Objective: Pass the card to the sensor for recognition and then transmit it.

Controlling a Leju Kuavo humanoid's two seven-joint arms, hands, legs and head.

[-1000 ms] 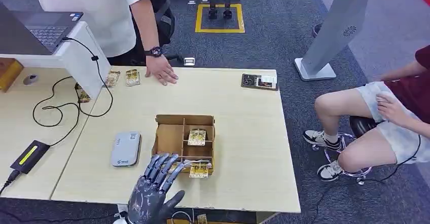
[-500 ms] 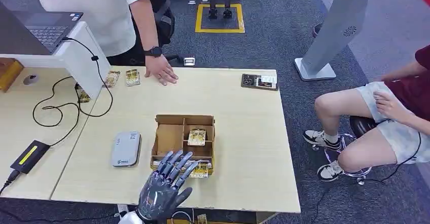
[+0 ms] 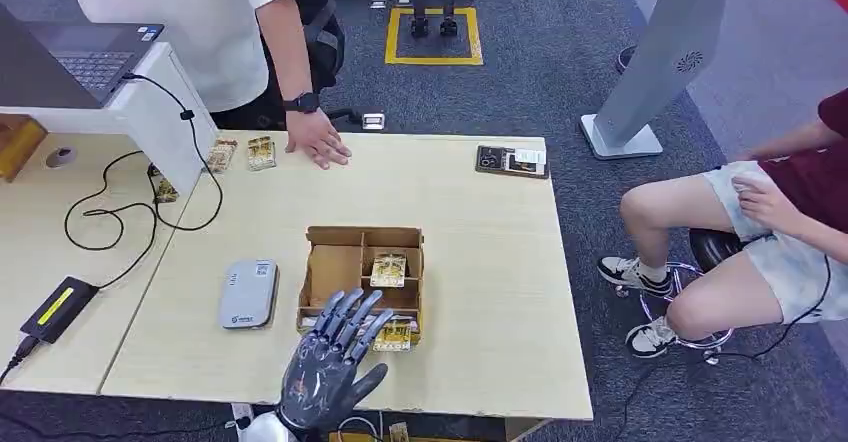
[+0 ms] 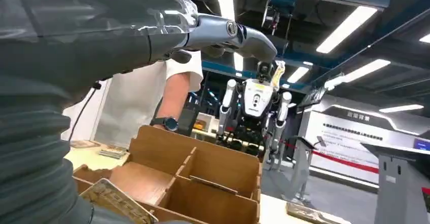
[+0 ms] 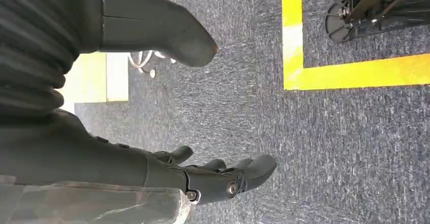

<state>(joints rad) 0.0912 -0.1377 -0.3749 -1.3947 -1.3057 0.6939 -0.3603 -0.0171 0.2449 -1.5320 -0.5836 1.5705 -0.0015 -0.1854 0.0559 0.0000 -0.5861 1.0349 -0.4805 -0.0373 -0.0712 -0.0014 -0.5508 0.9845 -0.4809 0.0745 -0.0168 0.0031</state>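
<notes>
Divided cardboard box (image 3: pixel 362 272), on the counter (image 3: pixel 480 262): keeps cards sorted for picking. Near-compartment card (image 3: pixel 392 335) stands just beside the left hand (image 3: pixel 328 362), whose fingers spread above the box front, holding nothing. Grey sensor (image 3: pixel 248 293) lies left, within reach. Right hand (image 5: pixel 152 168) hangs over carpet, fingers loosely apart, empty.

The right hand (image 5: pixel 167 107) hangs empty above dark grey carpet (image 5: pixel 243 107), thumb and fingers (image 5: pixel 253 169) apart, with yellow floor tape (image 5: pixel 350 74) marking a corner and a black wheeled base (image 5: pixel 378 6) inside it.
</notes>
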